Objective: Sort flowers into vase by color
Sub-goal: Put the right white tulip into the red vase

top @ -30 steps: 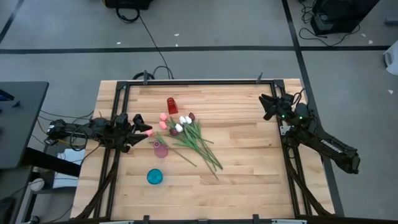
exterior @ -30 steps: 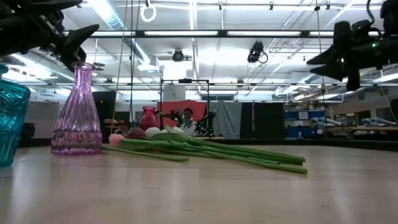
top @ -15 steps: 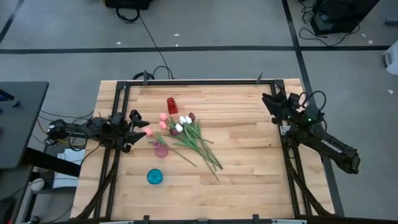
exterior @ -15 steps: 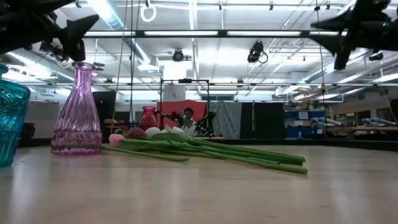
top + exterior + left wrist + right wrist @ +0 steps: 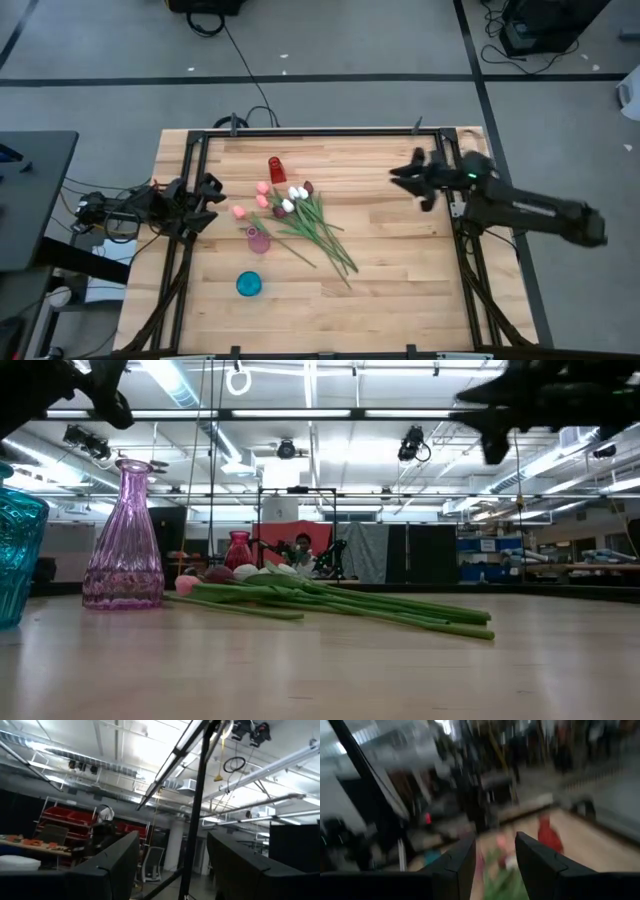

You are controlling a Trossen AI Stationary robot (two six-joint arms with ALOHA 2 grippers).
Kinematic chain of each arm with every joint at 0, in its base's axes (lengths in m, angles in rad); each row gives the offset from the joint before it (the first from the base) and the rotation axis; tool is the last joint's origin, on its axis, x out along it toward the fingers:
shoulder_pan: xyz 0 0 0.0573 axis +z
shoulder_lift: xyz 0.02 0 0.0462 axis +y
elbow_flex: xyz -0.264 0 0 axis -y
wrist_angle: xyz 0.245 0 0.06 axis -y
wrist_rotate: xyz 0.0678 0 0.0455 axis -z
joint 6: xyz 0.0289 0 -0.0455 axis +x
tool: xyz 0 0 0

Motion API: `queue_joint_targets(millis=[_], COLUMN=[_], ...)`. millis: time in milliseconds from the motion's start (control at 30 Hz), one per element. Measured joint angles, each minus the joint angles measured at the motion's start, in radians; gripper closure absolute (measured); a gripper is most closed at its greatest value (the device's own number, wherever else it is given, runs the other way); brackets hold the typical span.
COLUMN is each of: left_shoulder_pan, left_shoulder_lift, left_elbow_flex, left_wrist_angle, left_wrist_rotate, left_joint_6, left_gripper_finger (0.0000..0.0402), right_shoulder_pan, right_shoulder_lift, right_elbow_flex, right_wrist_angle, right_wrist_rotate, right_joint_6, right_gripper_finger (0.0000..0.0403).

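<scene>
The flowers [image 5: 305, 220] lie in a loose bunch mid-table, white, pink and maroon heads toward the far-left and green stems [image 5: 340, 603] fanning toward the near-right. One pink head [image 5: 238, 211] lies apart, just left of the bunch. A pink vase [image 5: 259, 240] stands near it, a red vase [image 5: 276, 170] farther back and a teal vase [image 5: 249, 284] nearer. My left gripper [image 5: 208, 192] is open by the left edge, raised, its wrist view showing only the room. My right gripper [image 5: 398, 180] is open, raised, right of the bunch, and points at it.
A black metal frame [image 5: 300, 132] runs round the table edges. Bare wood lies on the right half and along the near edge. In the low view the pink vase [image 5: 123, 540] and teal vase [image 5: 18, 550] stand left of the stems; a person shows far behind.
My right gripper has swung from the far-right corner toward the table's left, toward the flowers, and now lies level across the table. My left gripper has drawn back toward the left edge, away from the lone pink head. The flowers and vases have stayed put.
</scene>
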State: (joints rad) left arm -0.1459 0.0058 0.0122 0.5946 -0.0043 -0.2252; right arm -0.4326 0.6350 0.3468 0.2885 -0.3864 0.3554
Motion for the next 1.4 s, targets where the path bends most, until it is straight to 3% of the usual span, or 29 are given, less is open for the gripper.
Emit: queue_joint_targets(millis=[167,267,467,633,800,900,1100,1400], left_shoulder_pan=[0.0,0.0,0.0,0.0,0.0,0.0,0.0,0.0], left_shoulder_lift=[0.001,0.01,0.032,0.034,0.034,0.034,0.034,0.034], left_elbow_flex=[0.003,0.004,0.004,0.005,0.005,0.005,0.001,0.001], left_wrist_angle=[-0.046,-0.112,-0.197,-0.229,-0.289,-0.358,-0.415,-0.444], left_wrist_rotate=[0.022,-0.031,-0.217,-0.284,-0.321,-0.393,-0.425,-0.456], left_joint_6=[0.048,0.068,0.084,0.046,-0.01,-0.075,-0.172,-0.174], left_gripper_finger=[0.0163,0.0163,0.0163,0.0163,0.0163,0.0163,0.0163,0.0163], right_shoulder_pan=[0.072,0.108,0.168,0.182,0.214,0.241,0.295,0.378], right_shoulder_lift=[0.339,0.506,0.742,0.888,0.99,1.033,1.05,1.05], right_elbow_flex=[0.129,0.227,0.457,0.586,0.624,0.623,0.635,0.635], right_wrist_angle=[-0.051,-0.149,-0.393,-0.447,-0.442,-0.447,-0.544,-0.535], right_wrist_rotate=[0.049,0.091,0.266,0.266,0.233,0.293,0.418,0.422], right_joint_6=[-0.099,-0.129,-0.225,-0.294,-0.307,-0.283,-0.215,-0.229], right_gripper_finger=[0.0254,0.0254,0.0254,0.0254,0.0254,0.0254,0.0254,0.0241])
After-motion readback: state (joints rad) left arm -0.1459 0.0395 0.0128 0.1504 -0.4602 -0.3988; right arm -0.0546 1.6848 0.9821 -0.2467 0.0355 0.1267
